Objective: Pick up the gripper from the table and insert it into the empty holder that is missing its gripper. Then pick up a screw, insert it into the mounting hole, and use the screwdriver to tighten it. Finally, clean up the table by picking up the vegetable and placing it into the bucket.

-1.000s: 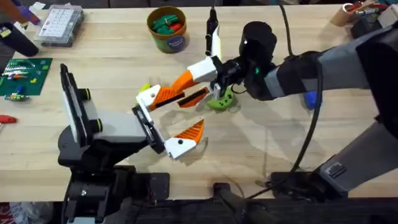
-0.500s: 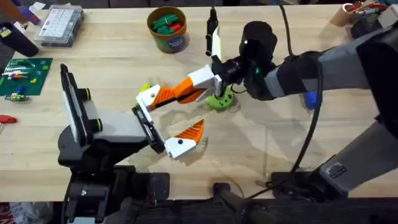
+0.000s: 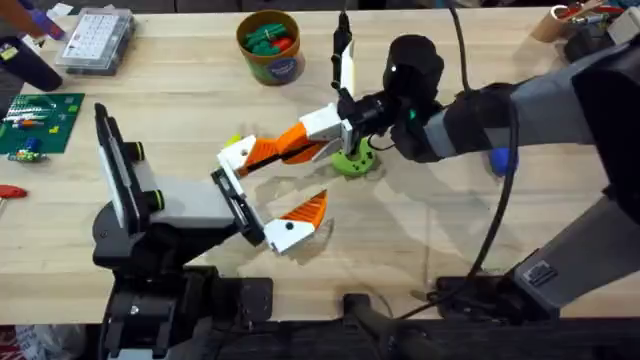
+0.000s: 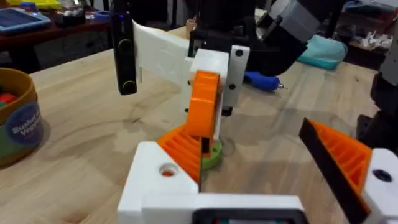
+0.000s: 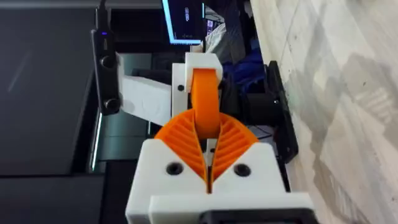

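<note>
Seating the gripper [image 3: 280,148] in the holder [image 3: 237,154] is the step in hand. The orange wedge lies a little left of centre in the overhead frame, slanting from the white holder at its lower-left end up to the right gripper [image 5: 208,149] at its upper-right end. In the left wrist view its ribbed base sits against the holder, and orange shows through the mounting hole [image 4: 166,169], so it looks at least partly home; how deep it sits cannot be told.

To do this well, I judge the wedge should stay in line with the holder's slot and be pushed straight along its own length, with no twist. The hole should line up fully before any screw goes in. The holder belongs to the left gripper [image 3: 262,195], so that arm should stay steady against the push.

The right gripper is pinching the wedge. In its wrist view the two orange ribbed pads [image 5: 177,140] press together on either side of it, with no gap showing. The left gripper is spread wide: the holder is well apart from its twin mount, which carries its own orange finger [image 3: 306,208] lower in the overhead frame.

Just beside the right gripper, at the overhead centre, lies a round green part with holes. The bucket [image 3: 280,66] stands near the top edge. The blue screwdriver [image 4: 261,79] lies on the table behind the right gripper, untouched.
</note>
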